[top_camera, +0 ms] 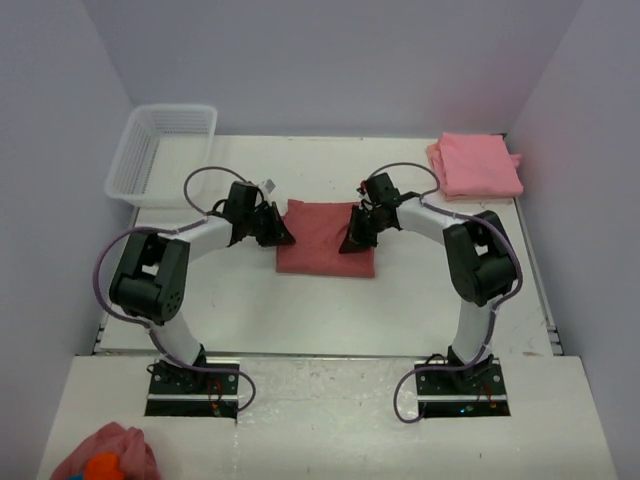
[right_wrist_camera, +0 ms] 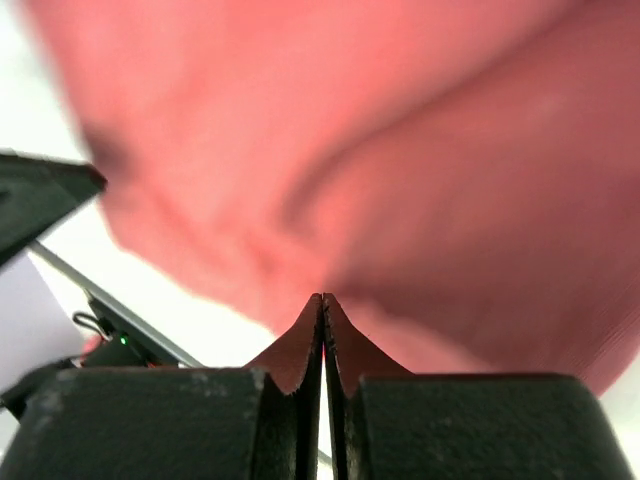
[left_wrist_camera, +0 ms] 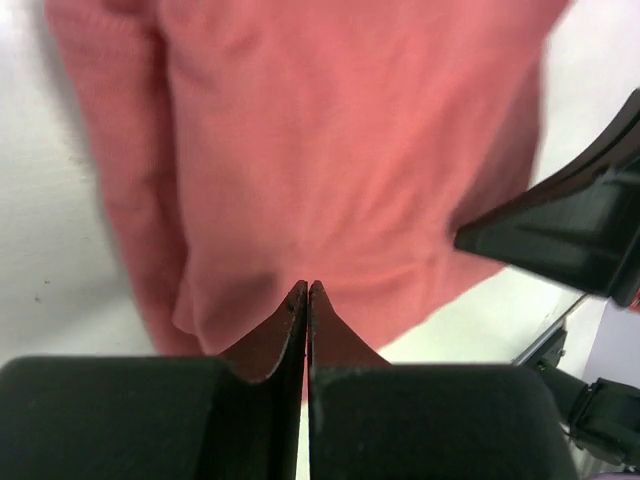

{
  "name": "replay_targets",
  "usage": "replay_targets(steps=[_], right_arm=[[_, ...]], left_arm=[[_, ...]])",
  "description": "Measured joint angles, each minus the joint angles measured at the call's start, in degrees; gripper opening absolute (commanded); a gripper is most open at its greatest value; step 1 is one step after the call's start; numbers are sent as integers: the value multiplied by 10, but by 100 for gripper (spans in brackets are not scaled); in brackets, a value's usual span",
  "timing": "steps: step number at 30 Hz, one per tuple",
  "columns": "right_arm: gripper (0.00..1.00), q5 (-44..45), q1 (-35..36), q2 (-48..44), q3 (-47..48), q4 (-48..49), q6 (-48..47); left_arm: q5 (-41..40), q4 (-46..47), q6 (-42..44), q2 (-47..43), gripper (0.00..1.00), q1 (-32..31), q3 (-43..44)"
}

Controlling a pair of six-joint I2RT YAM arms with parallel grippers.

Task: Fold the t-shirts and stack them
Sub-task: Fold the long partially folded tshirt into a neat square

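I see one dusty-red t-shirt [top_camera: 322, 240] folded flat at the middle of the table [top_camera: 300, 310], and one salmon-pink pile [top_camera: 478, 165] in the far right corner. My left hand [top_camera: 285, 235] and right hand [top_camera: 350, 240] are closed tight at the red one's side edges. I cannot tell whether they grip cloth.

**Centre:** rose-red t-shirt [top_camera: 325, 238], plain dusty rose-red, no print.
**Far right:** salmon t-shirt pile [top_camera: 476, 165], plain, a lighter salmon pink.
**Far left:** basket [top_camera: 160, 150], translucent white, its walls patterned with a fine lattice.
**Desk** [top_camera: 330, 310]: plain white.
**Walls** [top_camera: 330, 60]: pale lavender-grey.
**Left arm** [top_camera: 165, 290] and **right arm** [top_camera: 480, 270]: white links alternating with black joints. Both trail purple cables [top_camera: 105, 260].
**Left hand** [top_camera: 285, 238] and **right hand** [top_camera: 347, 243]: matt black. In the wrist views the inner faces of the fingers show a reddish tint.
**Near left corner:** cloth lump [top_camera: 110, 455], pink with a bright orange patch.
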Motion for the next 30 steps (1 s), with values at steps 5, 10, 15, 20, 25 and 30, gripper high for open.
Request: replay_targets(steps=[5,10,15,20,25,30], right_arm=[[0,25,26,-70,57,-60,-32],[0,32,24,-133,82,-74,-36],[0,29,24,-147,33,-58,-33],[0,29,24,-128,-37,-50,-24],[0,35,24,-88,-79,-26,-1],[0,41,23,-50,-94,-9,31]], left_arm=[[-29,-52,3,-76,0,-8,58],[-38,-59,6,-123,0,-21,84],[-41,-63,6,-119,0,-29,50],[-49,-61,6,-93,0,-31,-21],[-52,-52,6,-66,0,-31,-73],[-48,-27,6,-47,0,-31,-86]])
